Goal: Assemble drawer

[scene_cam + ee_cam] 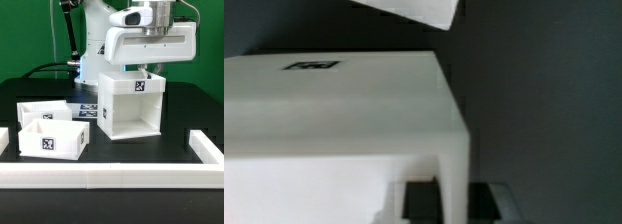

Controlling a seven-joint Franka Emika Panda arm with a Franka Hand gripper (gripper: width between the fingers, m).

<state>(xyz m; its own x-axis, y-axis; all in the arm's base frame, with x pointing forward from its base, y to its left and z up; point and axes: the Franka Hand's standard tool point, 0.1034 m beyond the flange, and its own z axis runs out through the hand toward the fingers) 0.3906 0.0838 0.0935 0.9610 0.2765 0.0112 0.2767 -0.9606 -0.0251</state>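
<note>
Pincer [454,203]: mine, clamped on housing [128,108] wall | housings: 1 | trays: 2, front tray [55,140], rear tray [32,109] | on surface [172,146]

narrow gap, apparently, between housing [128,105] and trays [50,138]

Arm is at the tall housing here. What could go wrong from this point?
1. The hand straddles only one thin wall of the housing; lifted, it could swing or slip.
2. The front tray sits close on the exterior view's left; a sideways move could knock it.
</note>
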